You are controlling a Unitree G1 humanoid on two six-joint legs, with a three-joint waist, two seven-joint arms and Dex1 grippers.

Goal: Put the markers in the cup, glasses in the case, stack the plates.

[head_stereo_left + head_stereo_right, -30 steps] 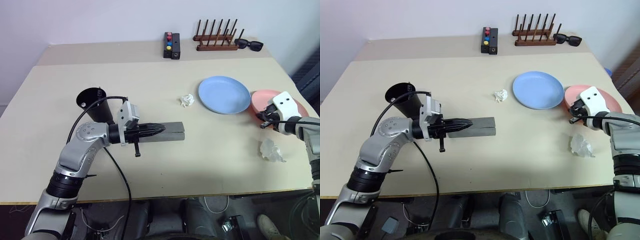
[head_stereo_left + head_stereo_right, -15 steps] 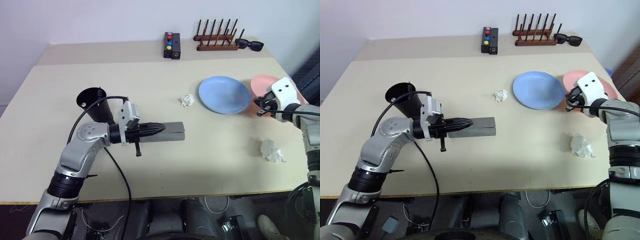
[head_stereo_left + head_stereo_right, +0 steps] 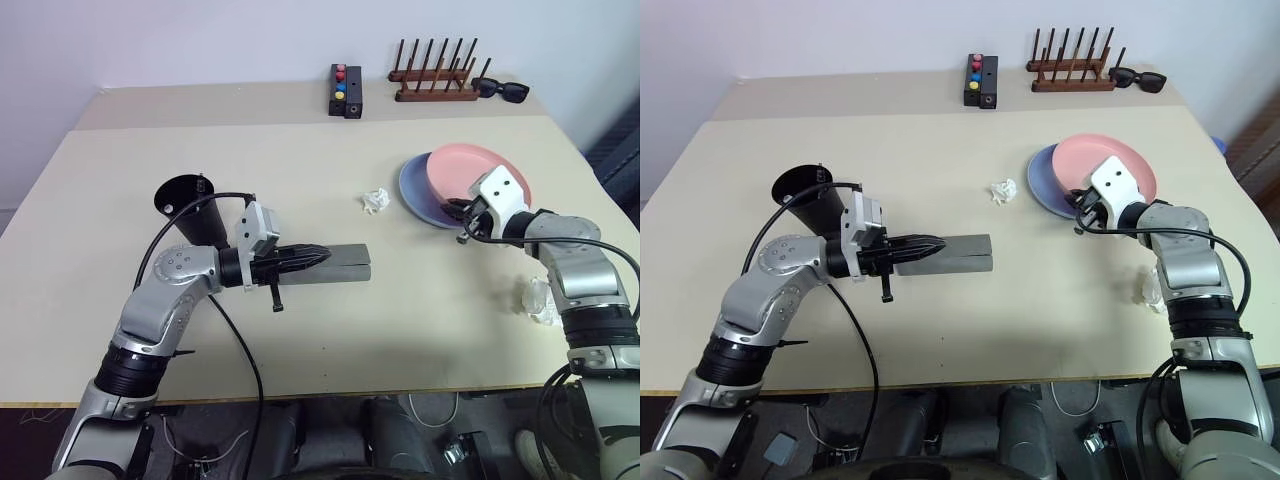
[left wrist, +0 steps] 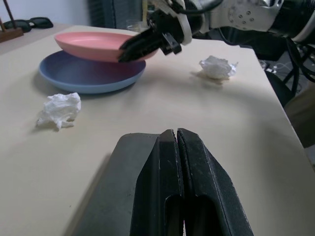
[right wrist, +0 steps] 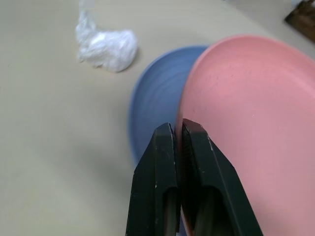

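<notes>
My right gripper [image 3: 462, 212] is shut on the near rim of the salmon pink plate [image 3: 470, 165]. It holds the plate tilted over the light blue plate [image 3: 420, 190], overlapping most of it. From the left wrist, the pink plate [image 4: 88, 44] hangs just above the blue one [image 4: 88, 73]. My left gripper [image 3: 315, 257] is shut and empty, lying level over the closed grey case [image 3: 350, 265] at mid-table. The black cup [image 3: 190, 205] stands upright behind the left arm. The markers are hidden.
A crumpled tissue [image 3: 374, 201] lies left of the plates. A clear crumpled wrapper [image 3: 540, 298] sits near the table's right edge. At the back stand a black box with coloured buttons [image 3: 344, 90], a wooden rack [image 3: 433, 80] and black sunglasses [image 3: 498, 90].
My right gripper has lifted the pink plate from the table beside the blue plate and swung it left over the blue one. The left arm has stayed still.
</notes>
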